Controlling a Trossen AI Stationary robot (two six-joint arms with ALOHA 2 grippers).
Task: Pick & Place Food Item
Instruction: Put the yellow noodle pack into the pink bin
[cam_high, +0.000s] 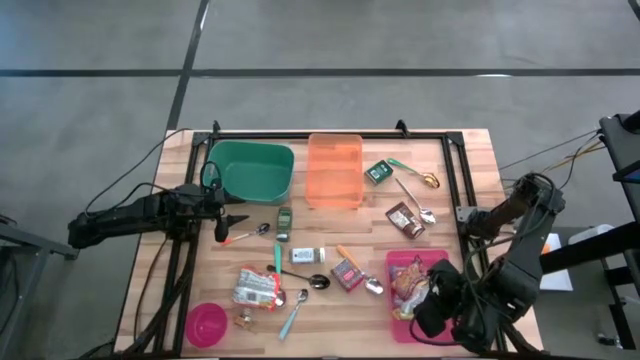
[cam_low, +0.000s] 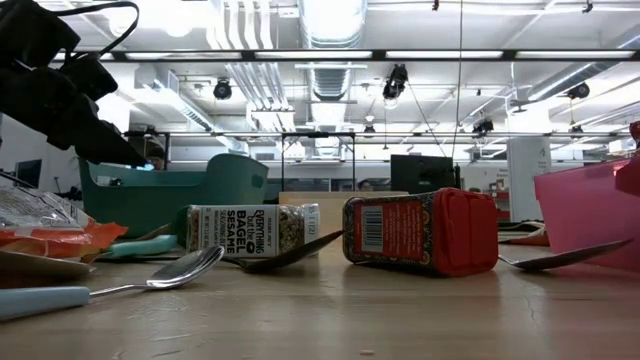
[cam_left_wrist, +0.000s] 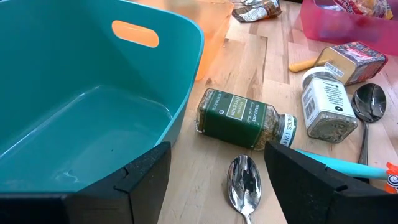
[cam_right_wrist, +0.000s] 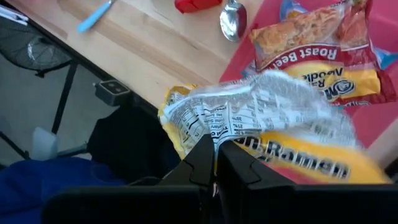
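Note:
My right gripper (cam_right_wrist: 216, 163) is shut on a yellow and white ramen packet (cam_right_wrist: 267, 118), at the table's near right. It is above the near edge of a pink tray (cam_high: 395, 262). A second packet, marked Roast Beef (cam_right_wrist: 311, 43), lies in that tray. My left gripper (cam_left_wrist: 217, 180) waits open at the table's left, beside the teal bin (cam_left_wrist: 81, 93). A spoon (cam_left_wrist: 244, 177) lies on the table between and below its fingers, and a green spice jar (cam_left_wrist: 242, 118) lies on its side just beyond. My right gripper pinches the packet's crinkled white printed side near one end (cam_right_wrist: 208, 134) between its two fingers. The fingers slant steeply down from above. The packet spreads out beyond the fingertips, above the tray's edge; whether it still touches the tray I cannot tell.
An orange bin (cam_high: 335, 170) stands at the back middle, next to the teal bin (cam_high: 255, 170). Spoons, spice jars, a red box (cam_high: 347, 273) and snack packets are scattered over the middle. A pink bowl (cam_high: 207, 323) sits near left. Black rails frame the table.

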